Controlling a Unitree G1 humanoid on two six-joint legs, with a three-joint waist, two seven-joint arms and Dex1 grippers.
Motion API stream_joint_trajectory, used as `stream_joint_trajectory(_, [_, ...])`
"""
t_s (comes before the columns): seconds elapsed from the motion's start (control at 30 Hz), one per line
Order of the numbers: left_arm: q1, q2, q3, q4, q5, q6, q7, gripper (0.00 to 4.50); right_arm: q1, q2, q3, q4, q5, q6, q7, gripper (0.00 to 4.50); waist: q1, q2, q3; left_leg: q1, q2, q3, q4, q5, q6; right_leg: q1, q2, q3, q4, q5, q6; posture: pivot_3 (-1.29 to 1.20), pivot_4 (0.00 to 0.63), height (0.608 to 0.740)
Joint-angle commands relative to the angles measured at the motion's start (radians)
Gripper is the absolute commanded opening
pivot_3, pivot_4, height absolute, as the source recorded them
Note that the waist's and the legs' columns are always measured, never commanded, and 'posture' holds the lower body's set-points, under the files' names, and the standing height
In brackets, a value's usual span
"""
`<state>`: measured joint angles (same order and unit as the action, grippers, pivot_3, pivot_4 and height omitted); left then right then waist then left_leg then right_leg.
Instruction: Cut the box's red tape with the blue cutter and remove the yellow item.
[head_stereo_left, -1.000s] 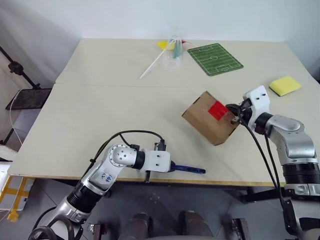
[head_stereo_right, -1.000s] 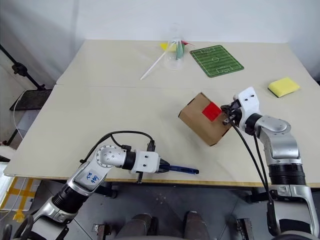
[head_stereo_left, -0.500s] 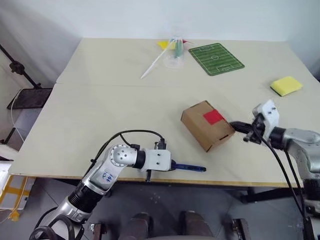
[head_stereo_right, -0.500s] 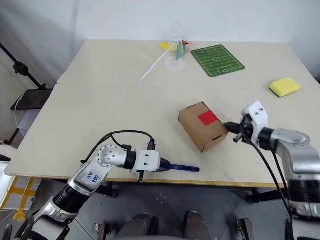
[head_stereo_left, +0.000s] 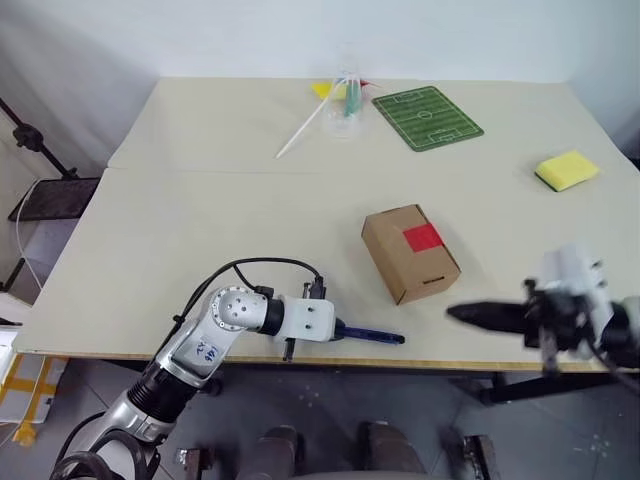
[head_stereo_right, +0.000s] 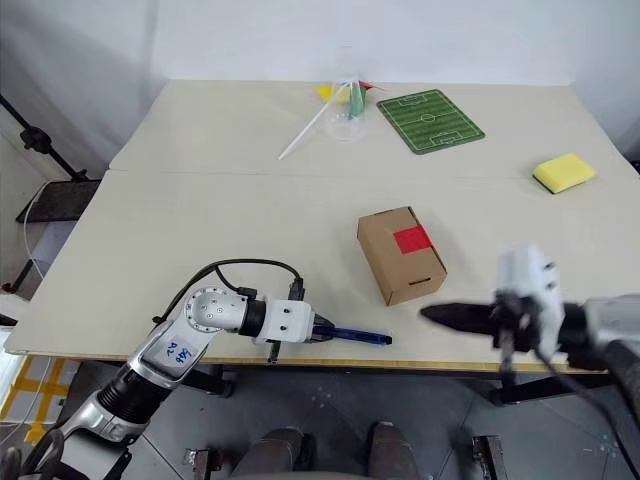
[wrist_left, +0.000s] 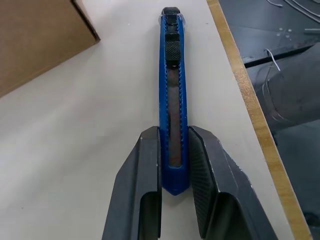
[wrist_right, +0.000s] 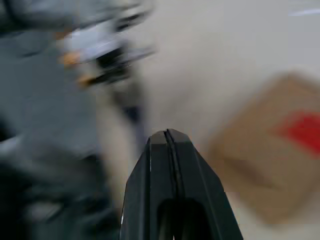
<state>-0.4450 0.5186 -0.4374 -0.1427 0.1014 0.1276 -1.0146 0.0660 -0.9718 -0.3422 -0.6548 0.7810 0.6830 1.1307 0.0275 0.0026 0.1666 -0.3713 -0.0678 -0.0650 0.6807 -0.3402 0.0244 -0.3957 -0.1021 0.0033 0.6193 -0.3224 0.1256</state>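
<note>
Brown cardboard box (head_stereo_left: 409, 251), a sec ago tipped up against right gripper (head_stereo_left: 462, 314), now flat mid-bench, red tape square (head_stereo_left: 422, 237) facing up, uncut. Right pulled back off it, jaws shut, empty. Left gripper (wrist_left: 174, 165) unmoved near front bench (head_stereo_left: 200, 210) edge, jaws narrow on slim blue pen-like cutter (wrist_left: 171, 100). Likely not yet ready to cut. Count: 1 box, 1 tape patch, 1 cutter; yellow item in view.

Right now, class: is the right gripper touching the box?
Apart. In the left eye view the right gripper, fingers shut, hangs near the table's front edge, with bare tabletop between its tip and the box. The box lies flat, red tape on top.
</note>
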Motion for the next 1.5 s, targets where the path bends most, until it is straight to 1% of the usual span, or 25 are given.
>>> stream_joint_trajectory(0.03, [-0.002,-0.002,-0.031,-0.002,0.009,-0.001,-0.020,0.43,0.009,0.029,0.128,-0.035,-0.111,-0.027,-0.103,0.02,0.000,0.000,0.000,0.000,0.000,0.000,0.000,0.000,0.000,0.000,0.000,0.000,0.000,0.000,0.000,0.00,0.150,0.740])
stream_joint_trajectory(0.13, [-0.006,-0.008,-0.041,-0.008,0.013,0.023,-0.022,0.43,-0.025,0.055,0.225,-0.003,-0.195,-0.050,-0.163,0.02,0.002,0.000,0.000,0.000,-0.001,0.000,0.000,0.000,0.000,0.000,0.000,0.000,-0.001,0.000,0.000,0.00,0.150,0.740])
stream_joint_trajectory(0.23, [-0.009,-0.016,-0.052,-0.002,0.019,0.033,-0.020,0.43,-0.059,0.053,0.301,0.034,-0.245,-0.046,-0.170,0.02,0.002,0.000,0.000,0.000,-0.002,0.000,0.000,0.000,0.000,-0.001,-0.001,0.000,-0.001,0.000,0.000,0.00,0.150,0.740])
stream_joint_trajectory(0.3, [-0.011,-0.020,-0.056,0.001,0.022,0.035,-0.021,0.43,-0.076,0.047,0.334,0.057,-0.277,-0.061,-0.163,0.02,0.004,0.000,0.000,0.000,-0.003,0.000,0.000,0.000,0.001,-0.001,-0.002,0.000,-0.001,0.000,0.000,0.00,0.150,0.740])
stream_joint_trajectory(0.47, [-0.023,-0.027,-0.059,0.012,0.025,0.036,-0.028,0.43,-0.143,0.085,0.401,0.135,-0.331,-0.059,-0.199,0.02,0.006,0.000,0.000,0.001,-0.004,-0.001,0.000,0.000,0.001,-0.001,-0.002,0.000,0.000,0.000,0.000,0.00,0.150,0.740])
stream_joint_trajectory(0.57, [-0.024,-0.024,-0.053,0.013,0.026,0.037,-0.030,0.43,-0.159,0.111,0.445,0.165,-0.370,-0.060,-0.222,0.02,0.006,0.000,0.000,0.000,-0.004,-0.001,0.000,0.000,0.001,-0.001,-0.002,0.000,0.000,0.000,0.000,0.00,0.150,0.740])
stream_joint_trajectory(0.67, [-0.020,-0.021,-0.053,0.007,0.024,0.036,-0.034,0.43,-0.164,0.126,0.457,0.190,-0.391,-0.058,-0.235,0.02,0.005,0.000,0.000,0.000,-0.004,-0.001,0.000,0.000,0.001,-0.001,-0.002,0.000,0.000,0.000,0.000,0.00,0.150,0.740])
stream_joint_trajectory(0.8, [-0.021,-0.024,-0.055,0.003,0.026,0.042,-0.033,0.43,-0.133,0.119,0.471,0.200,-0.419,-0.093,-0.224,0.02,0.005,0.000,0.000,0.001,-0.004,-0.002,0.000,0.000,0.001,-0.001,-0.002,-0.001,0.001,0.000,0.000,0.00,0.150,0.740])
stream_joint_trajectory(1.13, [-0.021,-0.023,-0.054,0.001,0.035,0.059,-0.027,0.43,-0.096,0.141,0.462,0.191,-0.411,-0.149,-0.218,0.02,0.004,0.000,0.000,0.001,-0.004,-0.002,0.000,0.000,0.001,0.000,-0.002,-0.001,0.001,0.000,0.000,0.00,0.150,0.740])
stream_joint_trajectory(1.23, [-0.017,-0.021,-0.054,-0.005,0.035,0.064,-0.029,0.43,-0.086,0.125,0.464,0.196,-0.428,-0.194,-0.191,0.02,0.004,0.000,0.000,0.001,-0.004,-0.002,0.000,0.000,0.001,0.000,-0.002,-0.001,0.001,0.000,0.000,0.00,0.150,0.740])
stream_joint_trajectory(1.33, [-0.014,-0.020,-0.054,-0.008,0.035,0.066,-0.028,0.43,-0.085,0.112,0.461,0.214,-0.445,-0.203,-0.183,0.02,0.002,0.000,0.000,0.002,-0.004,-0.002,0.000,0.000,0.001,0.000,-0.002,-0.001,0.001,0.000,0.000,0.00,0.150,0.740])
stream_joint_trajectory(1.5, [-0.016,-0.020,-0.054,-0.008,0.036,0.064,-0.028,0.43,-0.104,0.133,0.490,0.243,-0.464,-0.204,-0.185,0.02,0.002,-0.001,0.000,0.002,-0.004,-0.002,0.000,0.000,0.001,0.001,-0.002,-0.001,0.001,0.000,0.000,0.00,0.150,0.740])
